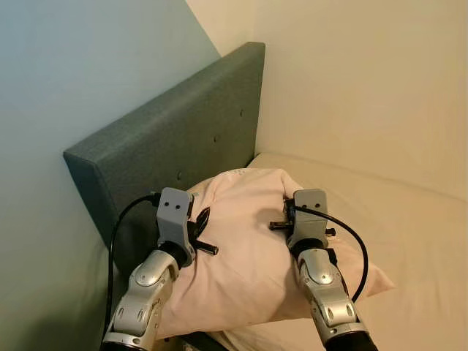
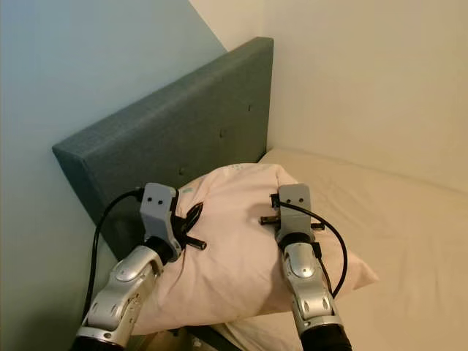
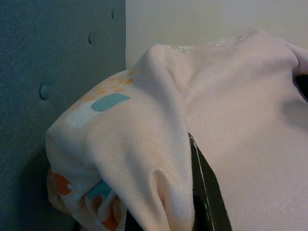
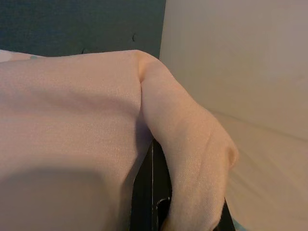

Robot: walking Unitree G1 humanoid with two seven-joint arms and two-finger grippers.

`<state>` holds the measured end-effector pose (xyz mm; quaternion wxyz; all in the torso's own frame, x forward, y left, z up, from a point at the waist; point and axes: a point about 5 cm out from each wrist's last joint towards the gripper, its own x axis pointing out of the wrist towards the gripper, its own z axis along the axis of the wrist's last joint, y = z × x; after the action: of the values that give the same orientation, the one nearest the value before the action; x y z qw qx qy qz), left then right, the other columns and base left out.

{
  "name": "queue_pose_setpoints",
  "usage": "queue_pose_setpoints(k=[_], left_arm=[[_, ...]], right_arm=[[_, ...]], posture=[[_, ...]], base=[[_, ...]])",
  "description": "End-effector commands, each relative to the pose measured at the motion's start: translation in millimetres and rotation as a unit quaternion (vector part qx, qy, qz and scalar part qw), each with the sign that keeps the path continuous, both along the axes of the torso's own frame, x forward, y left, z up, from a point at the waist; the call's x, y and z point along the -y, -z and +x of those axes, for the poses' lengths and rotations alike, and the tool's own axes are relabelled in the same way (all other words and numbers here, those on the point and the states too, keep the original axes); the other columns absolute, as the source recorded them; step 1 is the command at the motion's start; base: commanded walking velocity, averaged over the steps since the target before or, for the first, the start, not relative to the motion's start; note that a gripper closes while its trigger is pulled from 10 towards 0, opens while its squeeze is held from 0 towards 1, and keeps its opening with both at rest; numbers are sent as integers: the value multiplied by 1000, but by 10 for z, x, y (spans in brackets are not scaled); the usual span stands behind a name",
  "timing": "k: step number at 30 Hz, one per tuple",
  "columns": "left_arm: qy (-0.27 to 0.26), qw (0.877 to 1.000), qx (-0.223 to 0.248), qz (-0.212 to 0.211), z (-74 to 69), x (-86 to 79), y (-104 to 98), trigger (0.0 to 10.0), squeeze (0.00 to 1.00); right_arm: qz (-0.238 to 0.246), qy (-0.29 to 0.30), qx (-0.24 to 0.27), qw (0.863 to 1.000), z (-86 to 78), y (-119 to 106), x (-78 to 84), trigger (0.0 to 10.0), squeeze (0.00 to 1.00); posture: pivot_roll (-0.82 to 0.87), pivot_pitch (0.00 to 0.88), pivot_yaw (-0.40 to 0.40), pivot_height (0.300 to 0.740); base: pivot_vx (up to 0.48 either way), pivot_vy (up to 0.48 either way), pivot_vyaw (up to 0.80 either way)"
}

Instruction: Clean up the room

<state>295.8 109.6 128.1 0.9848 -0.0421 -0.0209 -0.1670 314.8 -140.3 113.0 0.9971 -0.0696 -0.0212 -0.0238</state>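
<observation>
Both arms reach forward, the left pincer [image 1: 196, 228] and right pincer [image 1: 287, 219] each clenched on pillow [image 1: 248, 248] fabric. Pillow is held up at the bed's [image 1: 409, 241] head corner; press it evenly against the headboard [image 1: 175, 139], then let go.

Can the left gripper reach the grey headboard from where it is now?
Probably not directly: the left gripper is shut on the pillow, and that pillow lies between it and the headboard.
</observation>
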Motion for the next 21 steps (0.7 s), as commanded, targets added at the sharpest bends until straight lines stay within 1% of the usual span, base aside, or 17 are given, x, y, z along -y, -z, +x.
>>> queue_pose_setpoints(k=[1, 4, 12, 14, 21], left_arm=[[-12, 1000, 13, 5, 22, -76, -50, 10000, 0], [-12, 1000, 13, 5, 20, -76, -48, 10000, 0], [-13, 1000, 13, 5, 22, -73, -45, 10000, 0], [-14, 1000, 13, 5, 23, -75, -45, 10000, 0], [-14, 1000, 12, 6, 29, -73, -41, 10000, 0]], right_arm=[[9, 35, 13, 999, 11, -66, 130, 10000, 0], [16, 35, 9, 999, 9, -56, 132, 10000, 0], [19, 29, 4, 999, 16, -45, 124, 10000, 0], [25, 30, 4, 999, 17, -45, 123, 10000, 0], [30, 32, -1, 999, 22, -38, 132, 10000, 0]], posture=[[-66, 33, 5, 740], [-66, 34, 4, 740], [-65, 33, 0, 740], [-66, 33, 1, 740], [-66, 34, 2, 740]], base=[[0, 0, 0], [0, 0, 0], [0, 0, -747], [0, 0, -431], [0, 0, 0]])
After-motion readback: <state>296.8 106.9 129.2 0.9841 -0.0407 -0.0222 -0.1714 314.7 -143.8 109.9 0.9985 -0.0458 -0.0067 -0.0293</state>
